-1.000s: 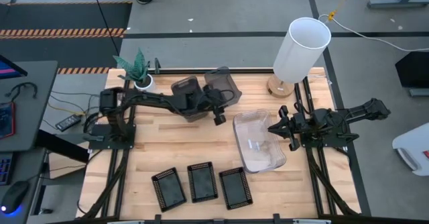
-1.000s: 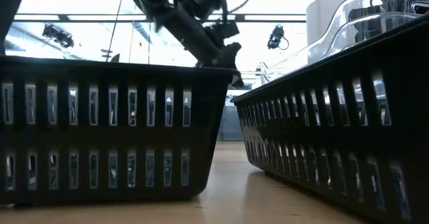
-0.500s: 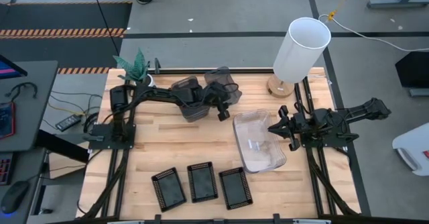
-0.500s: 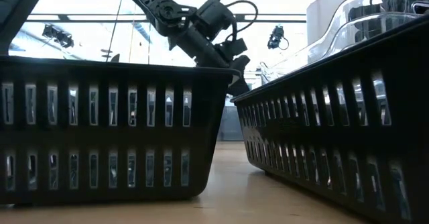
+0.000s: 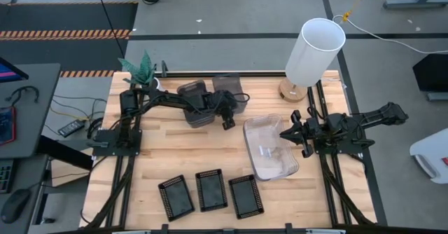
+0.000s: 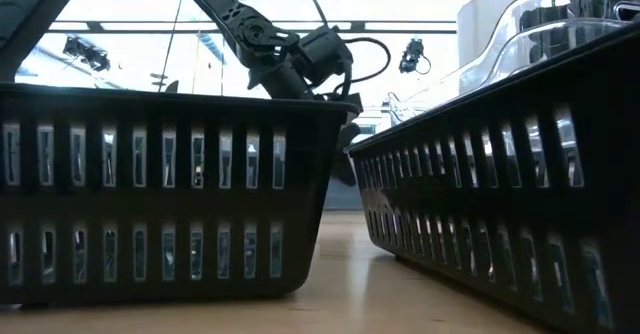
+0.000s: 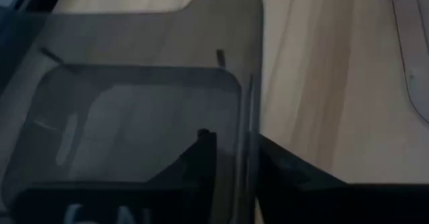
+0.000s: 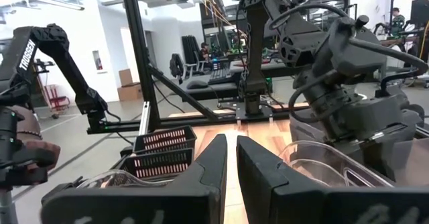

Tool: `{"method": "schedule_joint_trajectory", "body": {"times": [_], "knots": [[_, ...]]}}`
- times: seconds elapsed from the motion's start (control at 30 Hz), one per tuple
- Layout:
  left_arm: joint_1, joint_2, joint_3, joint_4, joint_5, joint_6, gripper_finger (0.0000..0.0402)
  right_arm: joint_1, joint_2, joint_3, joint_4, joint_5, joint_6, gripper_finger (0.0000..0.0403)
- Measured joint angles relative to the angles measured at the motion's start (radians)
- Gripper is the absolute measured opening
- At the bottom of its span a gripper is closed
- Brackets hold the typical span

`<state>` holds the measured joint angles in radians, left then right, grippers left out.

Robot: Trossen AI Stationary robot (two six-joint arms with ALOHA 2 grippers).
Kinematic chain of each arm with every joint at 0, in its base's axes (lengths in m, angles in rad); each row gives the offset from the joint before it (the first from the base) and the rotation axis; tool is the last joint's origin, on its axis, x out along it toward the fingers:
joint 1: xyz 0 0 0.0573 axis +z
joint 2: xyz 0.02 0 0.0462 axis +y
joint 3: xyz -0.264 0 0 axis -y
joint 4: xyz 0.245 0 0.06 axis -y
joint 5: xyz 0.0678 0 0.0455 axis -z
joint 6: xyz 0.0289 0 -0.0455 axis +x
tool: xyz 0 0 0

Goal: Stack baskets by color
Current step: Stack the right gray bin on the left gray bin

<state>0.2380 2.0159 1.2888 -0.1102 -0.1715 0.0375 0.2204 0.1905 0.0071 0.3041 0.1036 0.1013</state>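
Left gripper at table's far side, fingers straddling one wall of smoky-grey basket, one finger inside, other outside; gap narrow, actual clamp on wall hard to confirm. Second grey basket just beside, mostly hidden under the arm; third not made out. Right gripper at edge of clear baskets, fingers nearly together, nothing between them. Count of nested clear baskets unclear. Three black mesh baskets in row along near edge, unstacked. Low view partly blocked by two mesh baskets. White cylinder and plant at far edge.
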Motion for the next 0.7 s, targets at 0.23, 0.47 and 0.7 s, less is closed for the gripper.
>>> {"method": "schedule_joint_trajectory", "body": {"times": [0.23, 0.47, 0.7], "knots": [[-0.013, 0.0, 0.0, 0.002, 0.0, 0.025, 0.001, 0.0, 0.0, 0.0, 0.001, 0.0, 0.0, 0.0041], [-0.013, -0.069, 0.056, -0.068, -0.026, 0.075, 0.0005, 0.0, 0.0, 0.0, 0.002, 0.0, 0.0, 0.0041], [-0.014, -0.253, 0.063, -0.18, -0.051, 0.106, 0.0003, 0.0, 0.0, 0.0, 0.003, 0.0, 0.0, 0.0041]]}}
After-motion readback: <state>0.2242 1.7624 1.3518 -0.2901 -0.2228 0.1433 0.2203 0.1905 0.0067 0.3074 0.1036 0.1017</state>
